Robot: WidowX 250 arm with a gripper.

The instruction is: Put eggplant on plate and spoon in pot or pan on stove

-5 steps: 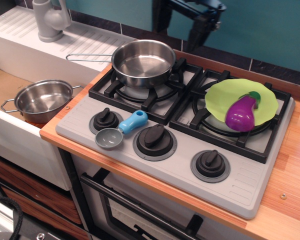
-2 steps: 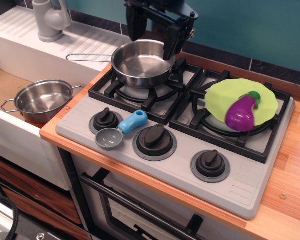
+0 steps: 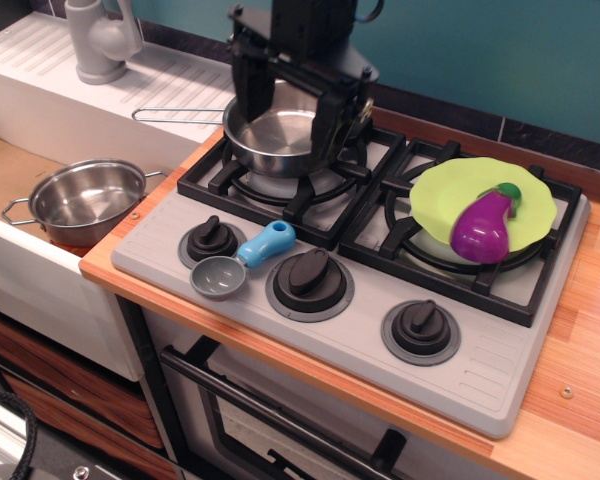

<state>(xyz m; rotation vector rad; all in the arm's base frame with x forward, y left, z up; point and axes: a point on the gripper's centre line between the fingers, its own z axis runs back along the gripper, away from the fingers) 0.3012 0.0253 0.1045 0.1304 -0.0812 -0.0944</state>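
The purple eggplant [image 3: 481, 227] with its green cap lies on the lime-green plate [image 3: 450, 192], which sits on the right burner grate of the grey stove [image 3: 485, 375]. The spoon [image 3: 242, 259], with grey bowl and light-blue handle, lies on the stove's front left between two knobs. The steel pan [image 3: 278, 135] with its long wire handle stands on the left burner. My black gripper [image 3: 283, 105] hangs over the pan with its fingers wide apart, open and empty.
A smaller steel pot [image 3: 85, 200] with two loop handles sits in the sink area at left. A grey faucet [image 3: 100, 38] stands on the white drainboard at back left. Three black knobs [image 3: 309, 274] line the stove front. A wooden counter [image 3: 588, 330] borders the right.
My gripper has come in from the upper right, moving left and down, and now hangs directly over the pan. Eggplant, plate, spoon and pan have not moved.
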